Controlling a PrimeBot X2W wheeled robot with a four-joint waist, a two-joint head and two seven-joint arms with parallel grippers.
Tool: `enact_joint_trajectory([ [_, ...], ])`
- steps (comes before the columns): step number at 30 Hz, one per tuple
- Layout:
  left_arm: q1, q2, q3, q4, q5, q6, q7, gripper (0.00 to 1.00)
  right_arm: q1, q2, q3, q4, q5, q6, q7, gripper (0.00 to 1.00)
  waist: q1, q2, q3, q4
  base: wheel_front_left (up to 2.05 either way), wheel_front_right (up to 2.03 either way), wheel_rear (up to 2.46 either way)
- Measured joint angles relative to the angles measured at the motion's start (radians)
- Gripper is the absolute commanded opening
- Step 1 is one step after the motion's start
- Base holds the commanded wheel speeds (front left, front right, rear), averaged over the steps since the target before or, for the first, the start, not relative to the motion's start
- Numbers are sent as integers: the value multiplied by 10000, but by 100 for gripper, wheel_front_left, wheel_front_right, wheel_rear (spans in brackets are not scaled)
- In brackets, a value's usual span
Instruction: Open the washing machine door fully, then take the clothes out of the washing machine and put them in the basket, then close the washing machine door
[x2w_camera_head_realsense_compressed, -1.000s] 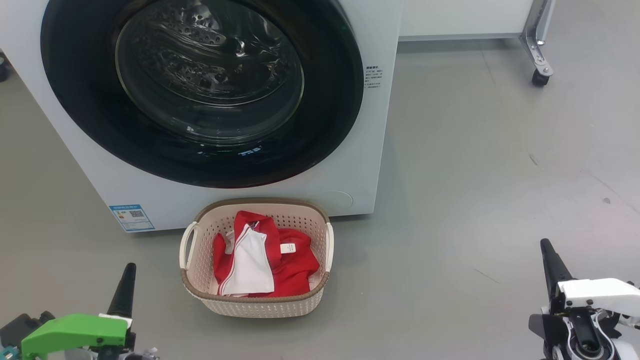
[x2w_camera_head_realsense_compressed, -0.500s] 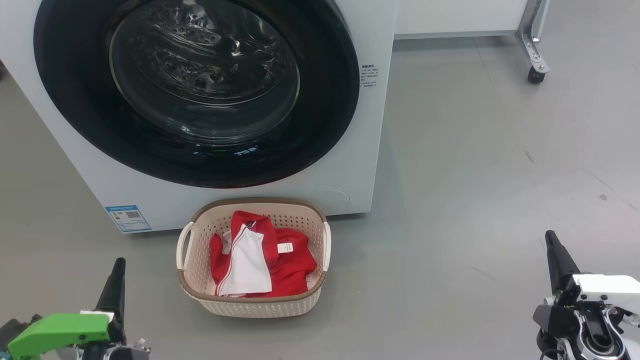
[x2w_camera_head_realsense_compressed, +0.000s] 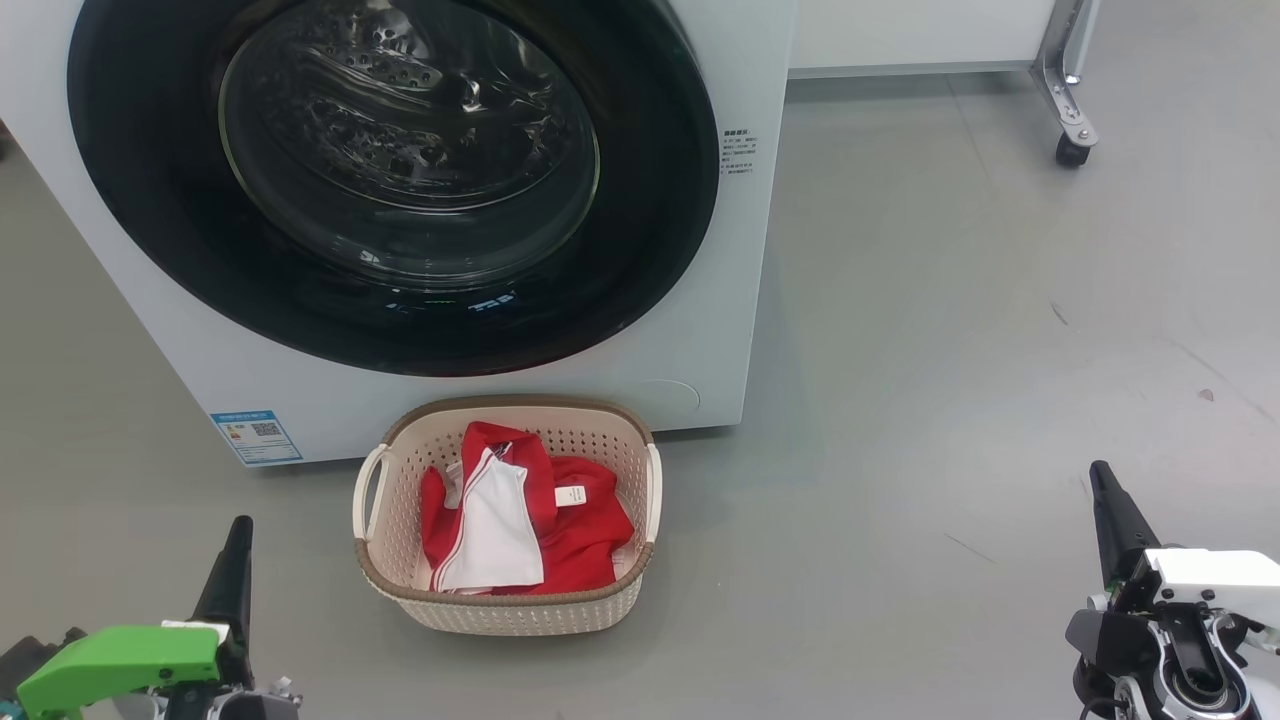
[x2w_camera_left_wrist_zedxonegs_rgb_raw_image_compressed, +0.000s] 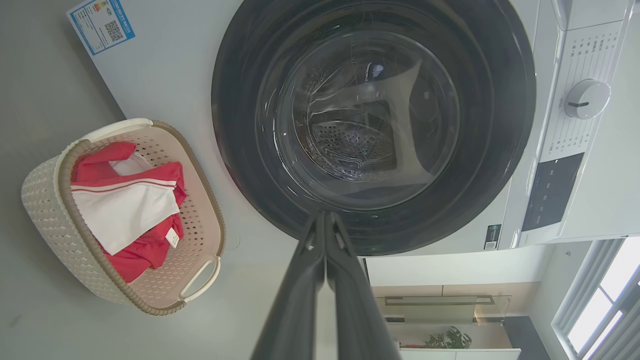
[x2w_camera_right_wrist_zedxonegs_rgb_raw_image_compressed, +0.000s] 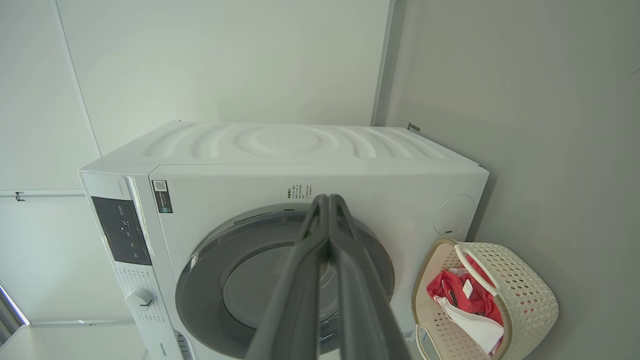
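The white washing machine (x2w_camera_head_realsense_compressed: 710, 330) stands ahead with its round black washing machine door (x2w_camera_head_realsense_compressed: 640, 250) flush against the front, glass window at its centre. Directly before it on the floor sits the cream basket (x2w_camera_head_realsense_compressed: 510, 612), holding the red clothes (x2w_camera_head_realsense_compressed: 585, 535) with a white panel. My left gripper (x2w_camera_head_realsense_compressed: 238, 535) is low at the left, fingers together, holding nothing. My right gripper (x2w_camera_head_realsense_compressed: 1101, 478) is low at the right, also shut and empty. In the left wrist view the shut left gripper (x2w_camera_left_wrist_zedxonegs_rgb_raw_image_compressed: 324, 216) points at the door (x2w_camera_left_wrist_zedxonegs_rgb_raw_image_compressed: 240, 150); the right gripper (x2w_camera_right_wrist_zedxonegs_rgb_raw_image_compressed: 327, 199) points at the machine (x2w_camera_right_wrist_zedxonegs_rgb_raw_image_compressed: 380, 185).
Grey floor (x2w_camera_head_realsense_compressed: 950, 350) spreads wide to the right of the machine. A metal leg on a black caster (x2w_camera_head_realsense_compressed: 1069, 150) stands at the far right back. A blue sticker (x2w_camera_head_realsense_compressed: 255, 436) marks the machine's lower left front.
Between the oldest frame and half a second ago the view shifted slightly, so everything slid left. Both grippers kept shut, and since then nothing has moved.
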Motion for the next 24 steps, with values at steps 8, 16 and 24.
enact_joint_trajectory([
  [8, -24, -10, 6, 36, 0, -73, 0, 0, 0, 2, -4, 0, 0, 2, 0, 0, 0, 0, -1, 0, 0, 0, 0],
  [16, -29, -15, 10, 54, 0, -73, 0, 0, 0, 2, -4, 0, 0, 2, 2, 0, 0, 0, -1, 1, 0, 0, 0],
  [24, -33, -17, 15, 75, 0, -73, 0, 0, 0, 2, -8, 0, 0, 2, 2, 0, 0, 0, -1, 1, 0, 0, 0],
])
